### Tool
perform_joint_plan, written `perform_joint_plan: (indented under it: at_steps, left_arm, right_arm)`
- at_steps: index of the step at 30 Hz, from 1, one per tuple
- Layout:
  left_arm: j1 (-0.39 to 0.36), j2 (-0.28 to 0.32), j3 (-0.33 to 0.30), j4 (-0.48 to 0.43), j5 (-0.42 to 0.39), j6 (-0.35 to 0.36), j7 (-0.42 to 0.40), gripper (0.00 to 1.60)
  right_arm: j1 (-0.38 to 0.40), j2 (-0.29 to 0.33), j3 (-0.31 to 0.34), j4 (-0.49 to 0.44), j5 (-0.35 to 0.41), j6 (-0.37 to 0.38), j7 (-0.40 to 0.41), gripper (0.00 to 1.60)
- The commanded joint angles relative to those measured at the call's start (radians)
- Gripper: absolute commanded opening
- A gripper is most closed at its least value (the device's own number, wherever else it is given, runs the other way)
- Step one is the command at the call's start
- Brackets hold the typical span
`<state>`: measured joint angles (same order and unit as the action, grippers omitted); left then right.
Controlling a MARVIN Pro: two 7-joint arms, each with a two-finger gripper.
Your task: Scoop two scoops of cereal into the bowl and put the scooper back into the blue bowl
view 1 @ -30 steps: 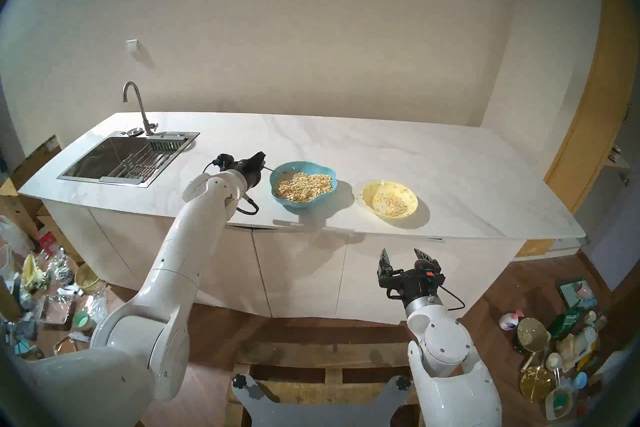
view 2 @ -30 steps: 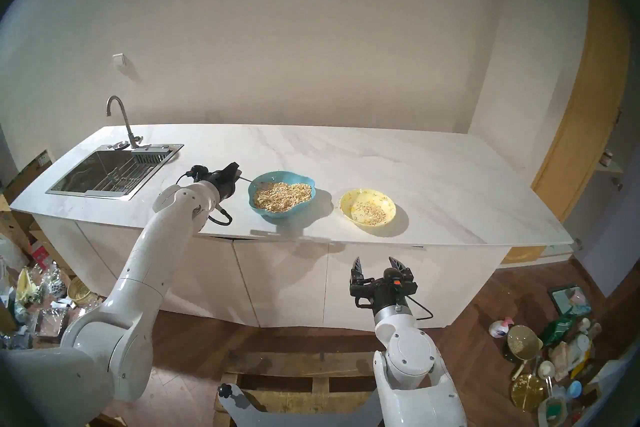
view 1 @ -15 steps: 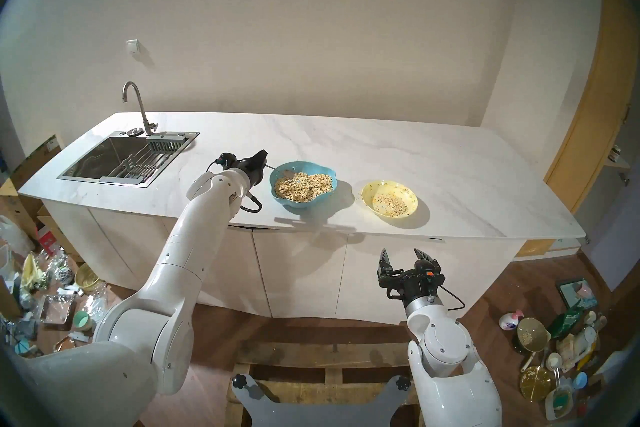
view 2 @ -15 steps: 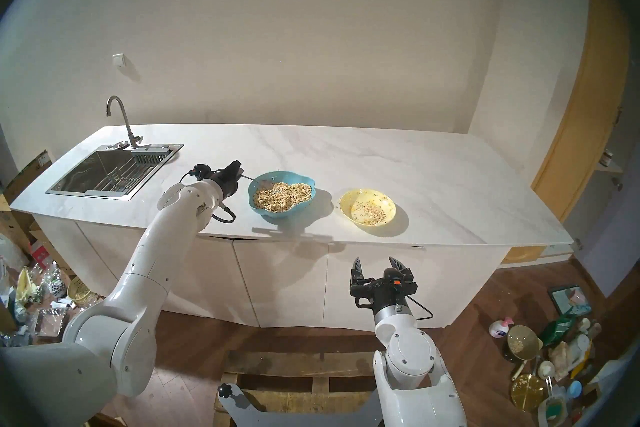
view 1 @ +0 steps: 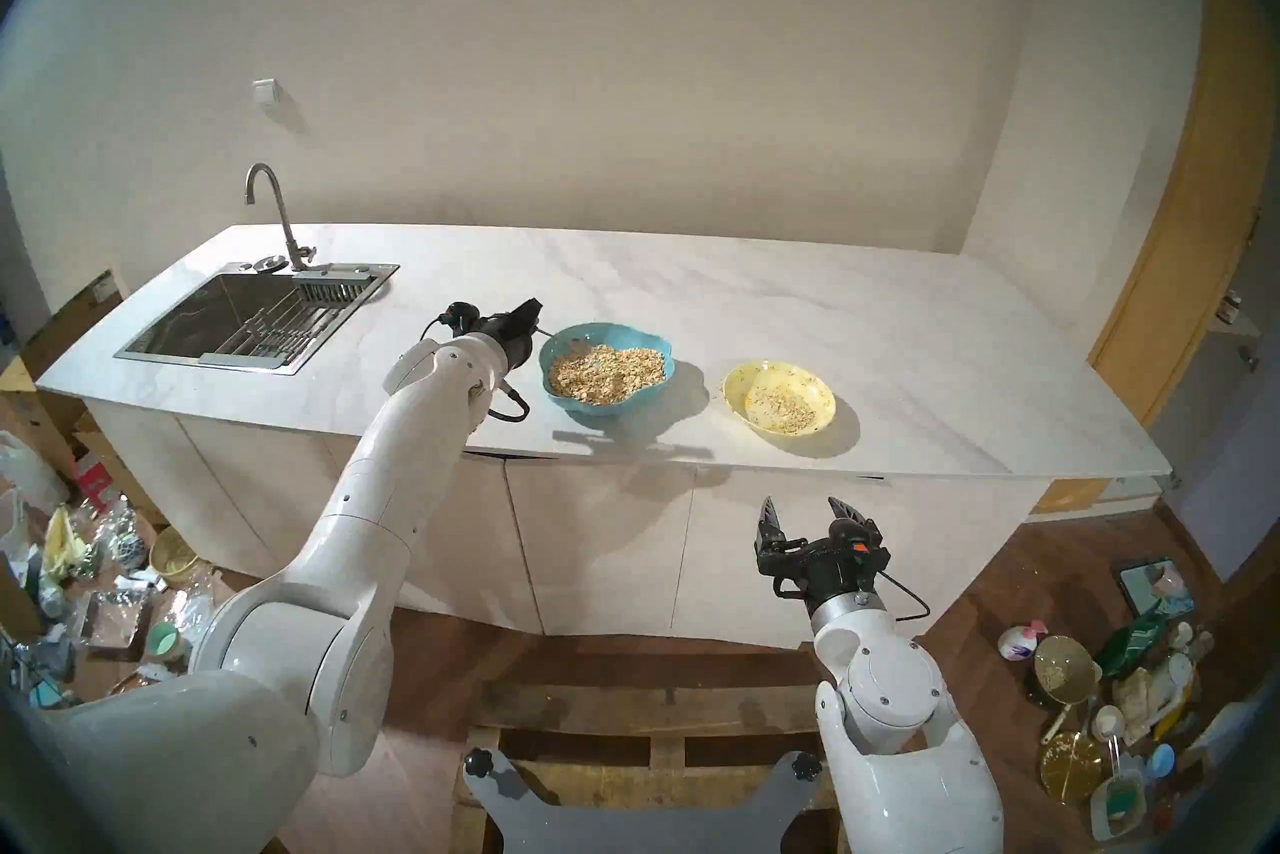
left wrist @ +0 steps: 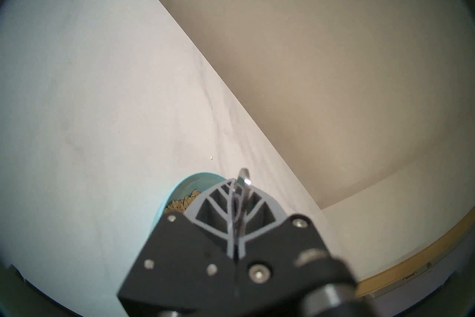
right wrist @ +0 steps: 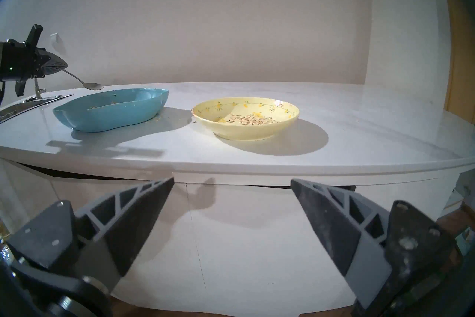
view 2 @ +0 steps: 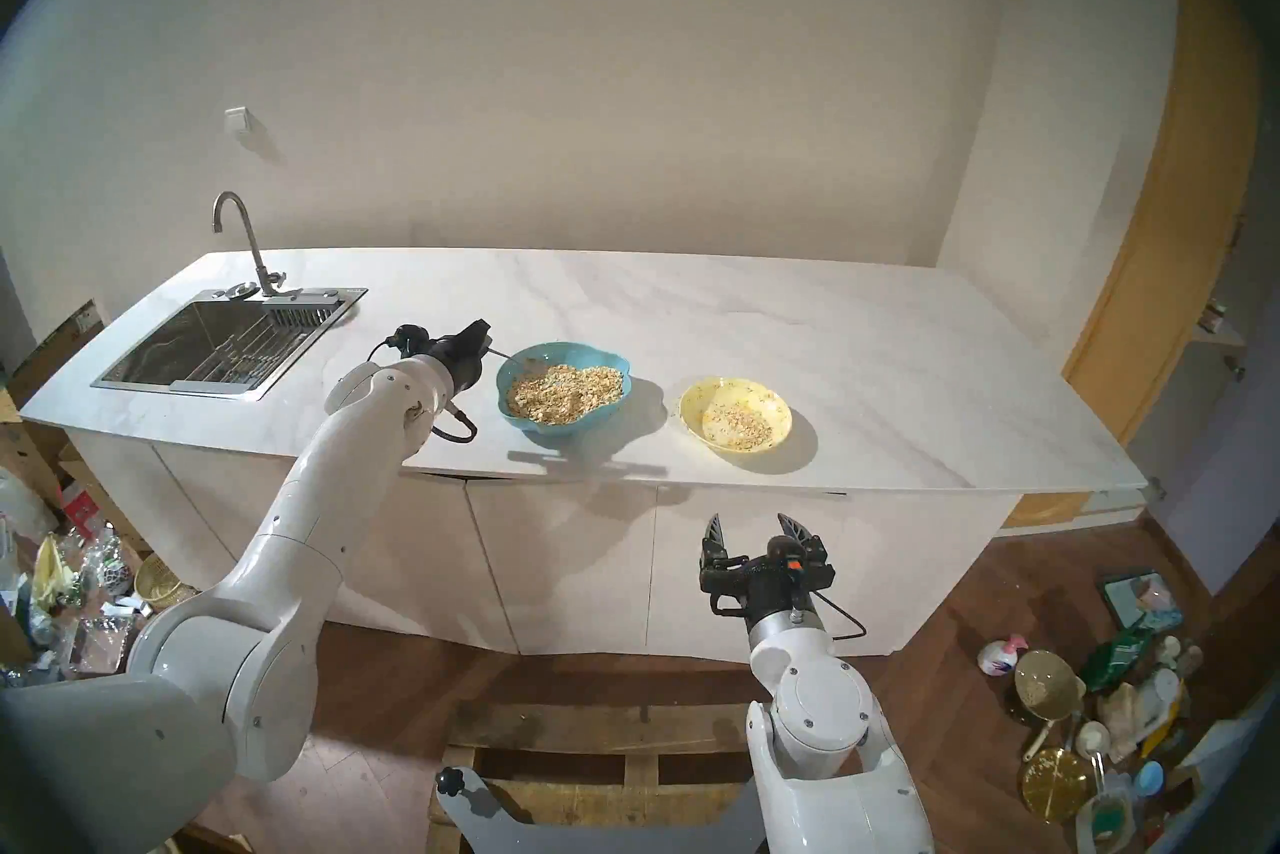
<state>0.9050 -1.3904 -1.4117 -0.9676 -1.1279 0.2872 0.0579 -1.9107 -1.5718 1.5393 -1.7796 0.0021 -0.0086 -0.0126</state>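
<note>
The blue bowl (view 1: 601, 414) with its wavy rim stands mid-counter, holding a heap of cereal (view 1: 609, 373). To its right sits the yellow bowl (view 1: 742, 378) with a thin layer of cereal (view 1: 783, 407). My left gripper (view 1: 532, 326) hovers just left of the blue bowl, shut on the scooper's handle (view 1: 544, 334). In the right wrist view the scooper's head (right wrist: 93, 86) hangs just above the blue bowl's (right wrist: 110, 113) far left rim and looks empty. The left wrist view shows the fingers (left wrist: 218, 205) pressed together on the handle (left wrist: 244, 177). My right gripper (view 1: 807, 516) is open and empty, below the counter's front edge.
A steel sink (view 1: 173, 346) with a tall faucet (view 1: 277, 215) takes up the counter's left end. A few stray flakes (right wrist: 177, 118) lie between the bowls. Clutter covers the floor at both sides (view 1: 104, 589) (view 1: 1108, 693), and a wooden pallet (view 1: 658, 714) lies in front of me.
My left arm has shifted a little to the right towards the blue bowl, with the scooper still in its grip. The right arm has not moved.
</note>
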Motion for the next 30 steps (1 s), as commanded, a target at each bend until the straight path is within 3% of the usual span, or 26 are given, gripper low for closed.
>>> perform_joint_plan:
  at_steps: [1, 15, 30]
  left_arm:
    - [-0.040, -0.011, 0.010, -0.008, 0.011, -0.016, -0.016, 0.00]
    - [-0.023, -0.024, 0.017, 0.003, 0.014, -0.035, 0.002, 0.00]
    - [-0.044, -0.062, 0.028, 0.076, 0.023, -0.056, 0.006, 0.00]
  right_arm:
    - [0.005, -0.003, -0.001, -0.025, 0.001, -0.005, -0.001, 1.60]
    - [0.005, -0.003, -0.001, -0.026, 0.001, -0.005, -0.001, 1.60]
    - [0.005, -0.003, -0.001, -0.025, 0.001, -0.005, -0.001, 1.60]
